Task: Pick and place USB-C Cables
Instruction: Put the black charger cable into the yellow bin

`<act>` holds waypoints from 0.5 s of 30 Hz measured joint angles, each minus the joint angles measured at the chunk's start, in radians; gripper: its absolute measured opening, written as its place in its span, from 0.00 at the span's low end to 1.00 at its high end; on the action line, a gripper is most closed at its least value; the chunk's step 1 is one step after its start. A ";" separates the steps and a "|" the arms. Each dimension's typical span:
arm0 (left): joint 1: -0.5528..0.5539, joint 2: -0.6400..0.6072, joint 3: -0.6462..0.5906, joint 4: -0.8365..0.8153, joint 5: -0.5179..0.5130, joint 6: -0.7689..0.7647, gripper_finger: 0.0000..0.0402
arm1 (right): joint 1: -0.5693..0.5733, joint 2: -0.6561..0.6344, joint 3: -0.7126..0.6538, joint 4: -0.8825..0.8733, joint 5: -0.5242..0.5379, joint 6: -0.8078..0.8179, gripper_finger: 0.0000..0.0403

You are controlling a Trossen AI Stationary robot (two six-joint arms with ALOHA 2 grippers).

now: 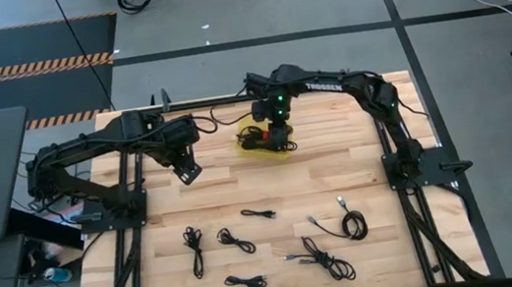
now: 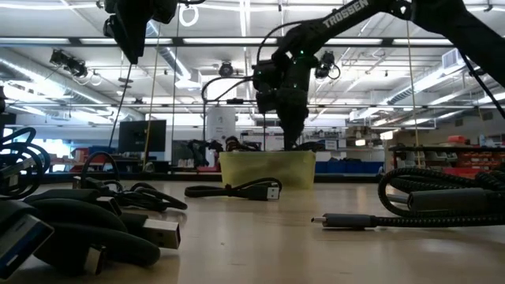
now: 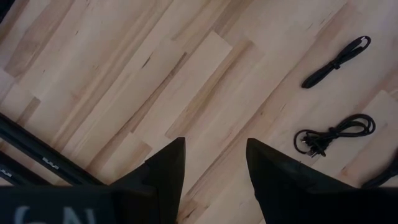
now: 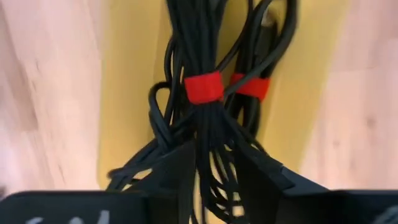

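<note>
A yellow tray at the table's far middle holds bundled black USB-C cables tied with red bands. My right gripper points down into the tray, fingers apart, with strands of one bundle running between them. Several more coiled cables lie loose on the wood toward the near edge. My left gripper hangs open above bare wood left of the tray, holding nothing. My right gripper stands from above over the near end of a red-banded bundle, whose strands pass between its parted fingers. The bundle lies in the tray. Whether the fingers touch the strands, I cannot tell.
Loose cables lie at the near half of the table. Three of them show in the left wrist view. A black frame rail runs along the far edge behind the tray.
</note>
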 joint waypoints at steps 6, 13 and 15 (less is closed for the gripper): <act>0.000 0.000 0.000 0.009 0.000 0.000 0.44 | 0.011 -0.013 0.178 -0.115 0.013 0.000 0.30; 0.000 0.004 0.000 0.089 0.000 0.009 0.44 | 0.037 -0.019 0.483 -0.303 0.015 -0.001 0.30; -0.009 0.005 0.000 0.132 -0.001 0.066 0.44 | 0.040 -0.047 0.507 -0.326 0.014 0.006 0.30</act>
